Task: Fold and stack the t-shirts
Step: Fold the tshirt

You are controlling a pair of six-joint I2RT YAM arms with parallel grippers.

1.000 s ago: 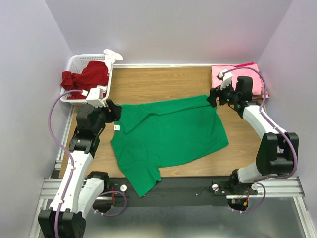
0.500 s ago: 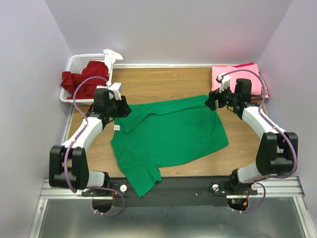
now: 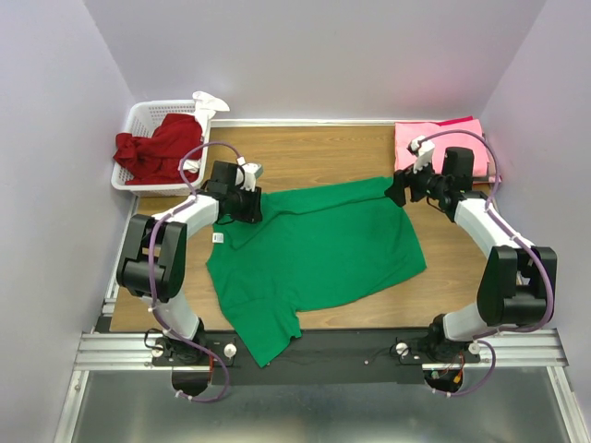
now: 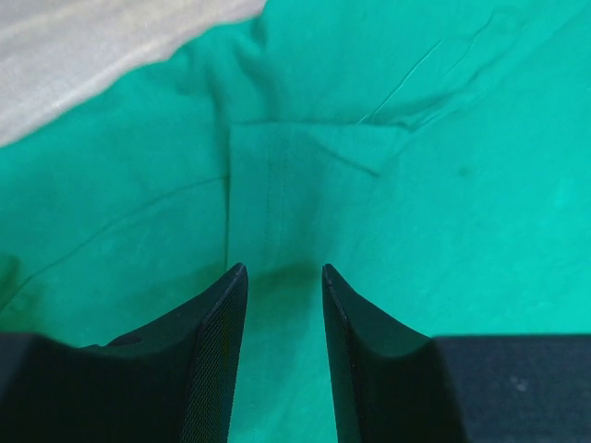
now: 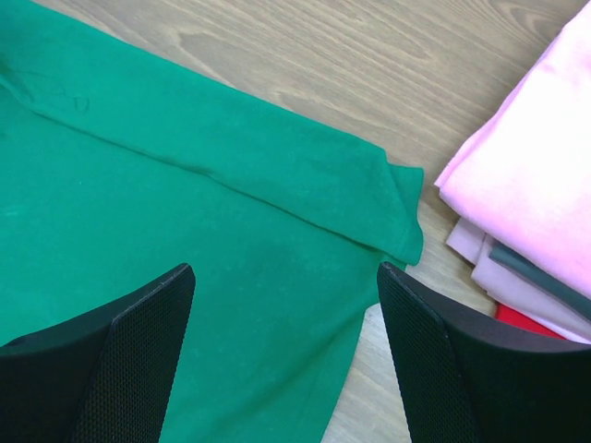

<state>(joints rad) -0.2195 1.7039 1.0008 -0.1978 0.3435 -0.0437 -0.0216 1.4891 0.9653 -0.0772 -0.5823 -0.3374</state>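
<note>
Wooden tabletop point(image 3: 314, 152), green t-shirt point(image 3: 314, 249), white neck tag point(image 3: 219, 238) unreadable; left fingers point(image 4: 217, 351) narrowly apart, right fingers point(image 5: 138, 351) wide.

Plain pale lilac walls point(image 3: 323, 55) are enclosing three sides, catching soft, even light. A light-brown wood-grain tabletop point(image 3: 314, 157) is lying between them. A silver slotted aluminium rail point(image 3: 351, 346) is running along its near edge.

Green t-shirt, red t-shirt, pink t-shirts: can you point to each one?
green t-shirt point(image 3: 323, 245): top view, middle of its body.
dark red t-shirt point(image 3: 162, 148): top view, its bunched middle.
pink t-shirts point(image 5: 536, 157): right wrist view, top fold of the pile.
</note>
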